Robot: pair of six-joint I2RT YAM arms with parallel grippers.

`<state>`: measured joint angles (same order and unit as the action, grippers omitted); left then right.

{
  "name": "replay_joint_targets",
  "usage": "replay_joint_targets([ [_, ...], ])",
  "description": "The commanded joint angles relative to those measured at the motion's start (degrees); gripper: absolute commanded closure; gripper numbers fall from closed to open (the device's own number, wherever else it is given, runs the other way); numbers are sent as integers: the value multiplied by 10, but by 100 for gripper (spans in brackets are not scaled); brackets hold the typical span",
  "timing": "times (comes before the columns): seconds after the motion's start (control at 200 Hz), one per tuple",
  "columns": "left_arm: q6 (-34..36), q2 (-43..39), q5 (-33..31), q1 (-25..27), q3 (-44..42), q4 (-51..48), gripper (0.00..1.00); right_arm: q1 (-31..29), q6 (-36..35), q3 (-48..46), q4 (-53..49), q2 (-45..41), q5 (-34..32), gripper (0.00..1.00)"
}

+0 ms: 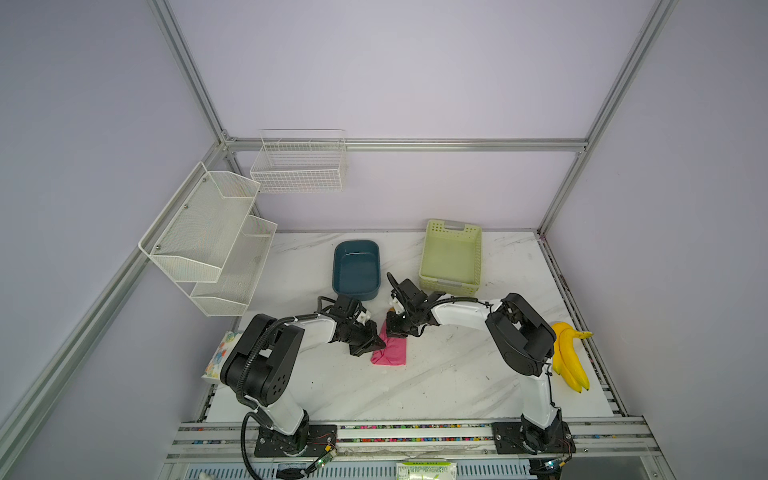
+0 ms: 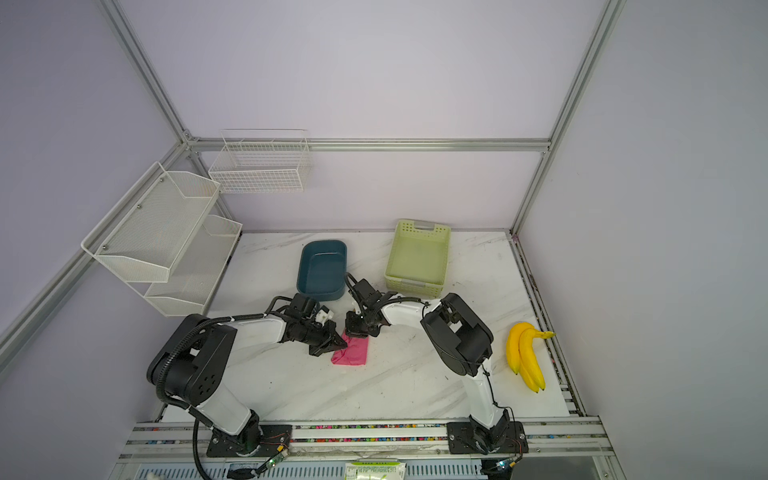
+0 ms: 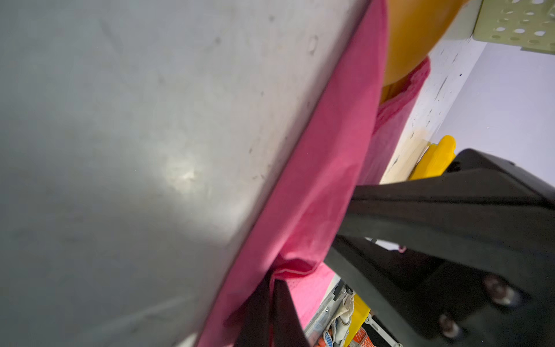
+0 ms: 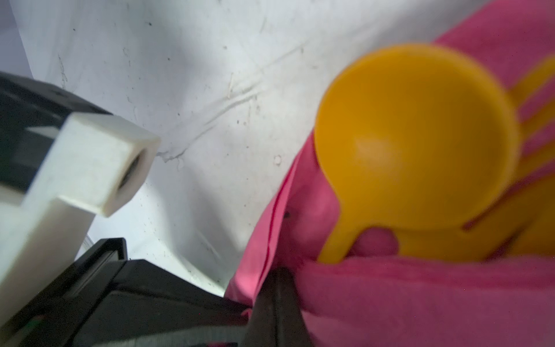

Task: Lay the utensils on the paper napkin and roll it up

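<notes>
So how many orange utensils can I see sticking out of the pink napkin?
2. The spoon pokes its round bowl out of the napkin, and the fork shows its prongs right beside it. More may be hidden inside the folds.

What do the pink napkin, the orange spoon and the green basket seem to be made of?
The napkin looks like thin matte paper: it folds softly and creases. The spoon seems moulded plastic, smooth and slightly glossy: a soft highlight sits in its bowl. The basket is probably matte plastic too: rows of moulded holes pierce its walls.
</notes>
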<state>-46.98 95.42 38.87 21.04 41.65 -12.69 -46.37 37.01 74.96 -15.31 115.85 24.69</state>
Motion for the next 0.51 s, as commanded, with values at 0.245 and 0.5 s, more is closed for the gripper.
replay_joint_targets([
  [0.245,3,19,-12,2,40,-33,95,-2,71,-149,110,-135,116,100],
  [0.5,4,18,-16,2,46,-38,95,-2,121,-258,247,-161,181,100],
])
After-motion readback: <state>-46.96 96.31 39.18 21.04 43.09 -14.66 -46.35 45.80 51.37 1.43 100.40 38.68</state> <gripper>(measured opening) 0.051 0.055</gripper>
